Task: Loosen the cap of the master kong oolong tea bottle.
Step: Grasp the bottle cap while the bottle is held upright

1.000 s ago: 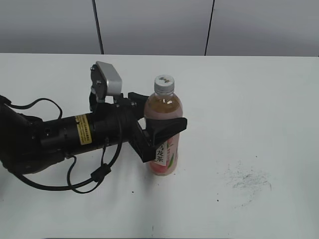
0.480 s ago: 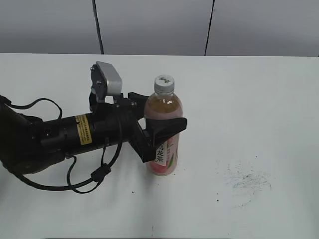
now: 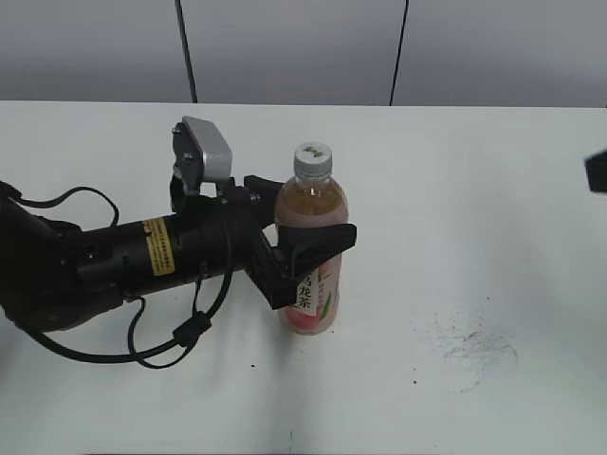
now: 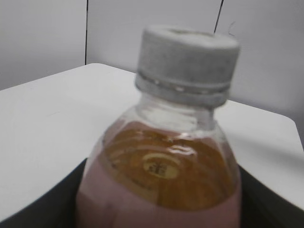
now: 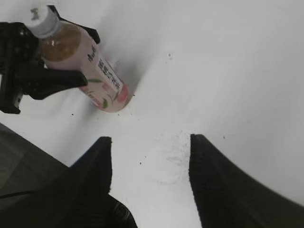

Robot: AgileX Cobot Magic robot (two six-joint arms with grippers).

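The master kong oolong tea bottle (image 3: 312,248) stands upright near the middle of the white counter (image 3: 493,190). The left gripper (image 3: 302,248) has its fingers clamped around the bottle's body, below the shoulder, so it is braced. The cap (image 3: 312,161) sits on the neck, free and untouched. The right gripper (image 5: 151,183) is well apart from the bottle, fingers spread with nothing between them. The holding step looks done; I judge the right gripper must next come over the cap, close on its ribbed side and twist.
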